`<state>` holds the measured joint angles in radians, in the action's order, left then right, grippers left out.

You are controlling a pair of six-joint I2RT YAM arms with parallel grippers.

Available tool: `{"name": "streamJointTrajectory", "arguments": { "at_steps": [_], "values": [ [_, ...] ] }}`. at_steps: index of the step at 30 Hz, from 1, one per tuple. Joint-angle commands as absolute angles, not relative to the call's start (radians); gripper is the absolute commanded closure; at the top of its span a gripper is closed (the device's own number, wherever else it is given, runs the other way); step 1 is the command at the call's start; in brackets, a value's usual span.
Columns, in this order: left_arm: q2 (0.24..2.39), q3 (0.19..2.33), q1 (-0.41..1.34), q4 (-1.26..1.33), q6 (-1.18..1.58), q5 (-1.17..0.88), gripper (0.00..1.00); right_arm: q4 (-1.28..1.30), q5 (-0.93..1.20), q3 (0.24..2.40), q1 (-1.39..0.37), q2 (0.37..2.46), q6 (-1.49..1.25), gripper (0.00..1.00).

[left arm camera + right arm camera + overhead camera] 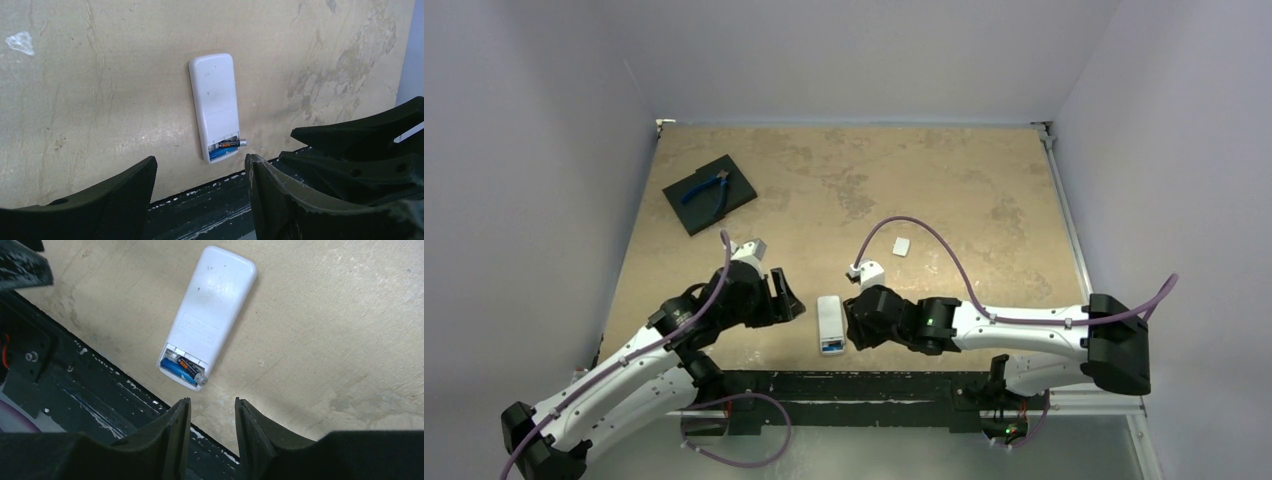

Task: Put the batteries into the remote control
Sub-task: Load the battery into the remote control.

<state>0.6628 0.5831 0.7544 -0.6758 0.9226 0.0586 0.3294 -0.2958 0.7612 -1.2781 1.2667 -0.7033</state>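
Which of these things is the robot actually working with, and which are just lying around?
In the job: remote control, blue battery, dark battery, both in its open compartment.
Lying about: blue-handled pliers, the black pad under them, small white piece, possibly the compartment cover.

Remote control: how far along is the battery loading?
Done: the blue battery lies in the open bay of the remote control. In hand: nothing; left hand and right hand are open, empty. To do: the dark battery pokes out sideways and needs seating; bay uncovered.
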Motion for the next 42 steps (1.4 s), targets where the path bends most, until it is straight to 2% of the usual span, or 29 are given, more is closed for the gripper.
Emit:
{"name": "streamJointTrajectory", "arguments": {
  "at_steps": [1, 9, 22, 42],
  "values": [
    [0.688, 0.55, 0.759, -0.574, 0.906, -0.034, 0.35, 0.287, -0.304, 0.746, -1.278, 1.258, -0.813, 0.56],
    [0.759, 0.475, 0.758, -0.469, 0.909, -0.136, 0.38, 0.232, -0.264, 0.711, -1.277, 1.267, -0.926, 0.62],
    [0.834, 0.349, 0.759, -0.274, 0.955, -0.236, 0.41, 0.189, -0.262, 0.681, -1.272, 1.301, -1.014, 0.64],
    [0.979, 0.282, 0.758, -0.09, 0.97, -0.282, 0.52, 0.161, -0.261, 0.693, -1.266, 1.362, -1.022, 0.66]
  ]
}}
